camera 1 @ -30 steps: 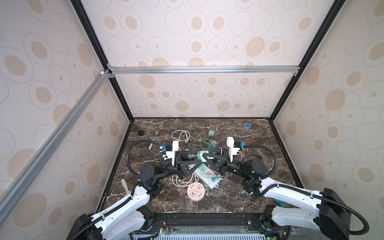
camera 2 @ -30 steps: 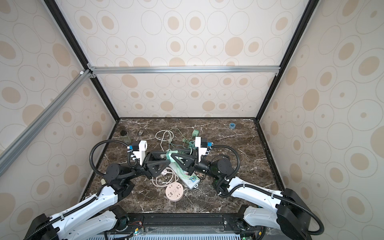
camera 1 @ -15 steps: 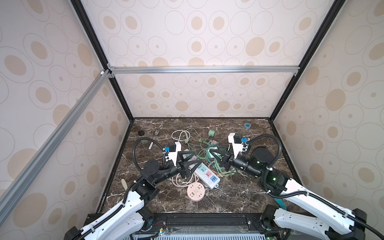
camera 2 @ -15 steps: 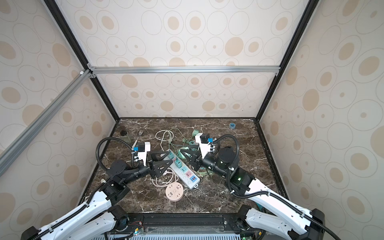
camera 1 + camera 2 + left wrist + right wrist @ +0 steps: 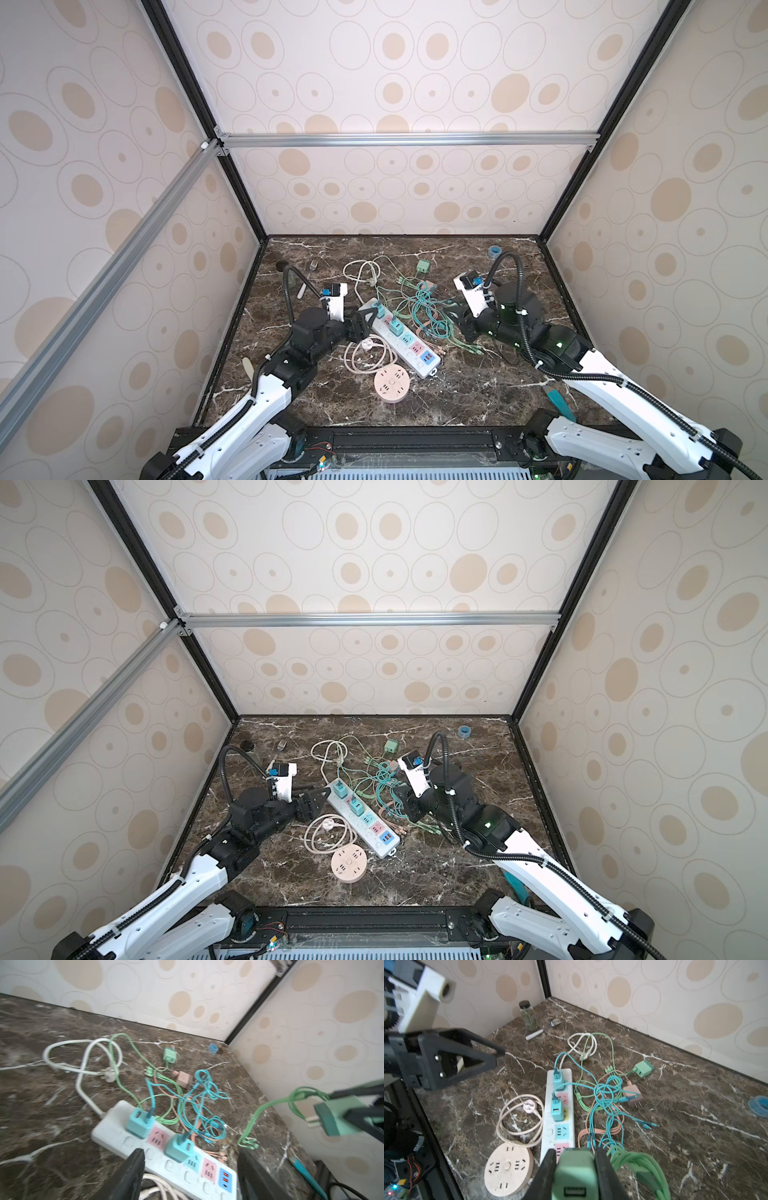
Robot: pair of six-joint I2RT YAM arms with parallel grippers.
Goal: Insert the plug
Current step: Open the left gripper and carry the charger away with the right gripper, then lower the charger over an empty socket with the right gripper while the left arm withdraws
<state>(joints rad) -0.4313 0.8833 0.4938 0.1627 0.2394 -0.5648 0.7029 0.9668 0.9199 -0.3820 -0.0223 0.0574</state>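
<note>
Over the dark surface [image 5: 457, 399] our right tool [image 5: 575, 1157] clamps the green plug [image 5: 576, 1176] to bring it to the strip [image 5: 548, 1140]; our left tool [image 5: 190, 1155] is apart.

Circle-patterned walls [image 5: 395, 83], dark marble tabletop [image 5: 478, 395].

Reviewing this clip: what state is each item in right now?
left gripper, open, empty.
right gripper, shut on green adapter.
power strip, two sockets occupied.
teal adapters, both plugged in.
spare green adapter, unplugged.
brown adapter, unplugged.
round socket, empty.
jar, capped.
</note>
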